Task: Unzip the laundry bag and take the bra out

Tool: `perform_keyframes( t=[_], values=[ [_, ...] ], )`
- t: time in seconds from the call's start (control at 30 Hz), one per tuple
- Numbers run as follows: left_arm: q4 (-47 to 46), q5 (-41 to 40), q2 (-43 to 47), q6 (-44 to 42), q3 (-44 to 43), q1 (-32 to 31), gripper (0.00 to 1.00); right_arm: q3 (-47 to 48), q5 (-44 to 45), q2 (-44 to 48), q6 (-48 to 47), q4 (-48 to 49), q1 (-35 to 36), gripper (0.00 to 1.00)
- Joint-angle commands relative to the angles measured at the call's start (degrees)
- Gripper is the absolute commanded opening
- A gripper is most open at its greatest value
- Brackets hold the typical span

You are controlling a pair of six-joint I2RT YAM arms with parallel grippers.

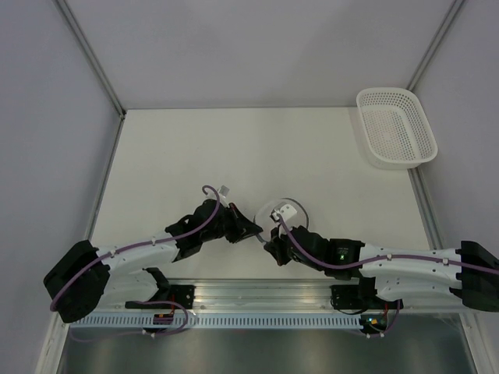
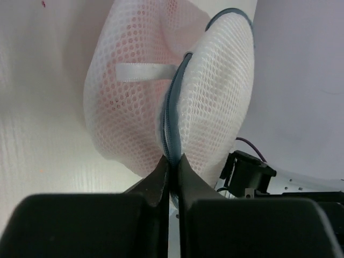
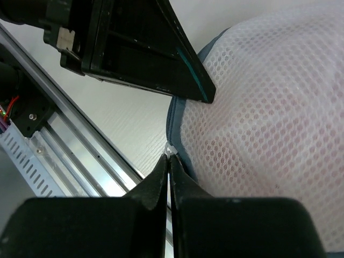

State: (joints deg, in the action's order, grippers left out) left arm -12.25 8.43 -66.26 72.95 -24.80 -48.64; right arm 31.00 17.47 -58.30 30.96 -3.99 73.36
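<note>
laundry bag [image 1: 282, 210] sits by the table's [image 1: 195, 148] 6 o'clock edge, bra [image 2: 142, 32] showing pink through the mesh. left gripper [image 2: 173, 161] pinched narrow on the grey zipper rim [image 2: 173, 107] at the bag's 8 o'clock, right gripper [image 3: 169, 157] squeezed fully closed, tips touching a small silver bit [image 3: 171, 150]

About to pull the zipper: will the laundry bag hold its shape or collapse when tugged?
Likely floppy: the laundry bag is soft mesh, creased where the left gripper pinches it. Probably light: only the pink bra shows through. It may stretch before unzipping.
</note>
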Motion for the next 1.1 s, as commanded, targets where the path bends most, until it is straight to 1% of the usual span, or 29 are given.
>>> perform_keyframes(
  t=[0.0,0.1,0.13,0.17,0.2,0.27,0.3,0.33,0.37,0.4,0.47,0.5,0.57,0.6,0.63,0.67,0.7,0.73,0.77,0.8,0.87,0.9,0.93,1.0,1.03,1.07],
  values=[
    [-2.2,-3.3,0.7,1.0,-2.3,-0.2,0.02,1.2,-1.7,-0.6,-1.1,0.0,0.0,0.0],
    [1.3,-4.7,2.3,-0.6,-2.4,0.0,0.02,1.6,0.5,-0.6,-0.5,-3.3,0.0,0.01],
    [3.9,-5.3,3.7,-1.7,-2.5,0.0,0.02,1.8,1.8,-0.4,0.1,-5.5,0.0,0.0],
    [3.9,-5.9,4.6,-1.8,-2.5,0.1,0.02,1.9,2.8,-0.2,0.5,-6.8,-0.1,0.0],
    [6.9,-7.0,5.5,-2.8,-2.3,0.7,0.02,2.0,3.4,0.0,1.0,-8.0,0.0,0.0],
    [9.3,-7.5,8.7,-3.7,-1.8,1.8,0.02,2.1,5.9,0.7,2.6,-10.9,0.0,0.0],
    [10.7,-7.2,9.6,-5.0,-1.1,3.3,0.02,2.3,7.1,1.0,3.4,-14.2,0.0,0.0],
    [11.6,-6.8,10.8,-5.7,-0.7,4.2,0.02,2.6,9.0,1.4,5.5,-16.2,0.0,0.0],
    [11.9,-6.5,12.5,-7.2,-0.1,5.1,0.02,2.9,12.7,1.6,6.7,-20.6,0.0,0.0],
    [13.9,-5.1,13.5,-8.2,0.1,7.0,0.02,3.6,15.4,1.9,8.1,-22.8,0.0,0.01],
    [14.2,-3.0,14.6,-10.4,0.5,8.7,0.02,4.6,19.7,1.7,12.4,-27.2,0.0,0.0],
    [14.4,-0.5,14.8,-12.2,0.6,10.0,0.02,5.5,23.4,1.6,13.8,-30.2,-0.1,0.0],
    [14.0,2.5,14.1,-16.2,-0.3,11.0,0.02,6.5,26.4,1.2,16.5,-32.5,-0.3,0.0],
    [14.1,5.3,12.5,-17.7,-1.0,11.5,0.02,7.7,28.8,0.7,16.9,-32.9,-0.4,0.0],
    [14.0,6.8,11.2,-19.3,-1.9,11.6,0.02,8.2,29.9,0.4,16.8,-32.8,-0.5,0.0],
    [14.2,8.4,9.8,-23.2,-4.3,11.7,0.02,8.5,30.6,0.0,16.5,-32.1,-0.6,0.01],
    [14.4,11.8,8.4,-25.3,-5.8,11.9,0.02,9.2,30.9,-0.8,15.3,-31.6,-0.6,0.01],
    [14.6,13.2,5.1,-27.5,-7.4,12.0,0.02,9.6,30.6,-1.2,13.8,-30.8,-0.6,0.0],
    [14.8,14.2,3.6,-31.6,-10.6,12.0,0.02,9.7,30.1,-1.6,12.6,-28.5,-0.6,0.0],
    [15.0,15.2,0.5,-33.4,-12.3,12.3,0.02,9.7,28.2,-2.3,10.4,-27.3,-0.6,0.0],
    [15.0,14.4,-2.6,-37.6,-17.1,12.8,0.02,9.4,26.0,-3.2,8.9,-24.0,-0.8,0.0],
    [15.0,13.9,-3.9,-38.0,-18.6,13.1,0.06,9.3,25.2,-3.3,8.5,-23.2,-0.7,0.0],
    [14.9,13.8,-6.4,-38.1,-19.9,13.5,0.23,9.2,23.9,-3.5,8.3,-22.4,-0.8,0.0],
    [16.4,13.0,-7.9,-36.0,-23.0,13.8,0.54,8.5,22.5,-3.7,8.2,-20.2,-0.8,0.0],
    [17.1,12.5,-8.2,-35.0,-23.5,13.8,0.64,8.2,21.6,-3.5,7.8,-19.2,-0.8,0.0],
    [17.8,10.3,-7.9,-32.2,-23.0,13.8,0.72,7.8,20.3,-3.5,7.7,-17.5,-0.9,0.0]
  ],
)
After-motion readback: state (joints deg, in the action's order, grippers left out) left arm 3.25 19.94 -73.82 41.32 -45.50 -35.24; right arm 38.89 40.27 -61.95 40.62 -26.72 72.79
